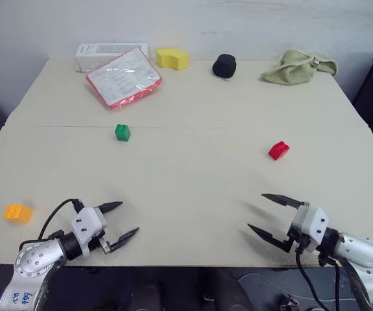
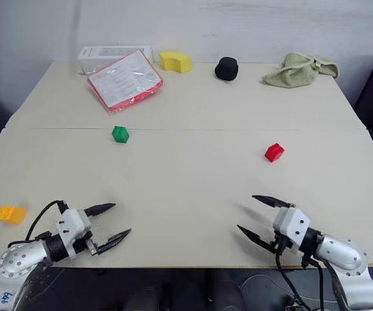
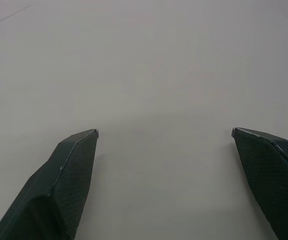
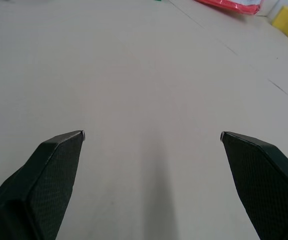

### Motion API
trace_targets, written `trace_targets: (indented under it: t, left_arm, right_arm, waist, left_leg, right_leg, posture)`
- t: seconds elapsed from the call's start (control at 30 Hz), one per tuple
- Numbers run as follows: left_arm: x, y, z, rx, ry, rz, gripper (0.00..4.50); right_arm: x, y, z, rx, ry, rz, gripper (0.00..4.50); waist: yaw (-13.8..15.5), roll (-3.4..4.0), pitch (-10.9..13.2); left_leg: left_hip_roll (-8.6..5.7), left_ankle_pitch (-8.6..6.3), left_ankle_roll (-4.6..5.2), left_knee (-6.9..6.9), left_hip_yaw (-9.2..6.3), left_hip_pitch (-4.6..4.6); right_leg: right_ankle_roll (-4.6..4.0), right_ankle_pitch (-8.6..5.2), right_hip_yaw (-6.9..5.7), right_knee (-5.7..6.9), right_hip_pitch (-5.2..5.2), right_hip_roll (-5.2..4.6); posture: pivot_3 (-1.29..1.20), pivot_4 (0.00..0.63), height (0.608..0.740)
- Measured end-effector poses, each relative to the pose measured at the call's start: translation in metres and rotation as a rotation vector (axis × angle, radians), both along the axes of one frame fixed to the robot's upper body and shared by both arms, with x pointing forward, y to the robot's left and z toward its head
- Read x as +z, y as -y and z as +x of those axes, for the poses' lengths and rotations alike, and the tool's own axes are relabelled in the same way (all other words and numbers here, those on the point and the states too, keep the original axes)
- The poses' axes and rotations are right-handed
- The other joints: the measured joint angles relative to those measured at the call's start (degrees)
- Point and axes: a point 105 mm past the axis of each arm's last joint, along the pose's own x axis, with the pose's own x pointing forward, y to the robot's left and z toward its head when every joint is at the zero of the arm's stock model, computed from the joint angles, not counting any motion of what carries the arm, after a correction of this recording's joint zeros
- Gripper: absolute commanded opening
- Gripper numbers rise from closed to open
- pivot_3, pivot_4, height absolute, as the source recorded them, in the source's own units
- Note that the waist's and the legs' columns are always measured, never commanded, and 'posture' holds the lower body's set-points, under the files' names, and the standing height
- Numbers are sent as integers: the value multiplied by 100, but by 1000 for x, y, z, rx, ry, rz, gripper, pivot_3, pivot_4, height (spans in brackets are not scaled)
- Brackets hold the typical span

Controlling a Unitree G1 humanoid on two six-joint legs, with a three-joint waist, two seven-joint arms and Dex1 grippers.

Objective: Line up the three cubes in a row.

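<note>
Counting three scattered cubes [image 1: 122, 132], ungripped.

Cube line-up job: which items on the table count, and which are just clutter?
Job:
green cube
red cube
orange-yellow cube

Clutter, all along the far edge:
white box
red-edged plastic packet
yellow wedge block
black round object
green cloth

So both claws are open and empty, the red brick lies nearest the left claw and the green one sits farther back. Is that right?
Not quite. The brick nearest the left claw is the orange one, as the left eye view shows; the red brick lies on the right claw's side. The rest holds: both claws are open and empty, and the green brick sits farther back.
</note>
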Motion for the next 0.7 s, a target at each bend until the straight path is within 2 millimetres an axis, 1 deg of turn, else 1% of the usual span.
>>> trace_targets:
  t: [0.17, 0.23, 0.27, 0.33, 0.37, 0.4, 0.47, 0.57, 0.63, 0.7]
  left_arm:
    - [2, 2, 2, -7, -8, -17, 4496]
    - [5, 7, 6, -24, -18, -35, 4496]
    - [7, 12, 6, -48, -28, -62, 4496]
    - [16, 25, 6, -106, -43, -122, 4496]
    - [25, 34, 10, -126, -40, -192, 4496]
    - [33, 42, 14, -150, -30, -236, 4496]
    - [45, 60, 18, -221, -11, -268, 4496]
    - [46, 79, 16, -309, -25, -266, 4496]
    - [49, 90, 17, -350, -23, -278, 4496]
    - [52, 97, 18, -381, -14, -280, 4496]
  right_arm:
    - [-3, 1, 2, -25, -7, 34, 4500]
    - [-2, 3, 2, -49, -7, 71, 4500]
    - [0, 11, 1, -101, 0, 98, 4500]
    - [3, 36, -1, -243, 14, 129, 4500]
    - [6, 55, -6, -341, 34, 143, 4500]
    - [7, 70, -12, -411, 43, 147, 4500]
    - [5, 99, -28, -561, 45, 150, 4500]
    - [0, 120, -38, -685, 43, 184, 4500]
    - [-3, 126, -40, -725, 40, 204, 4500]
    - [-2, 128, -37, -732, 48, 217, 4500]
  waist:
    - [2, 0, 0]
    - [5, 0, 0]
    - [34, 0, 0]
    - [102, 1, 0]
    - [155, 2, 0]
    - [197, 2, 0]
    - [230, 1, -2]
    - [140, 10, -6]
    - [73, 9, -6]
    - [17, 10, -6]
  left_leg:
    - [0, -3, -1, 0, 0, -3]
    - [0, -3, 0, 3, 0, -3]
    - [-2, -3, 0, 3, -3, -4]
    - [-3, -2, -1, 6, -1, -4]
    - [-5, -2, -1, 6, -4, -5]
    - [-6, -2, -1, 8, -8, -5]
    - [-6, -2, -3, 5, -6, 4]
    - [-6, -1, -2, 3, 8, 10]
    - [-4, 1, -3, 4, 17, 11]
    - [-6, 12, -7, 4, 15, 15]
  right_leg:
    - [0, 0, -3, -2, -1, -1]
    - [0, 0, -3, -1, 1, -2]
    - [0, 0, -4, 0, 1, -4]
    - [1, 0, -2, 0, 1, -6]
    - [2, 1, -2, -1, 3, -7]
    - [3, 1, -5, -2, 7, -7]
    - [3, 1, -3, -2, 12, -3]
    - [3, 2, 11, 5, 19, 0]
    - [3, 2, 19, 11, 29, 5]
    - [3, 2, 20, 11, 35, 6]
  posture:
    - [0, 150, 740]
    - [0, 150, 740]
    - [0, 150, 740]
    - [0, 150, 740]
    - [0, 150, 740]
    - [0, 150, 740]
    - [0, 150, 740]
    - [0, 150, 740]
    - [0, 150, 740]
    - [0, 150, 740]
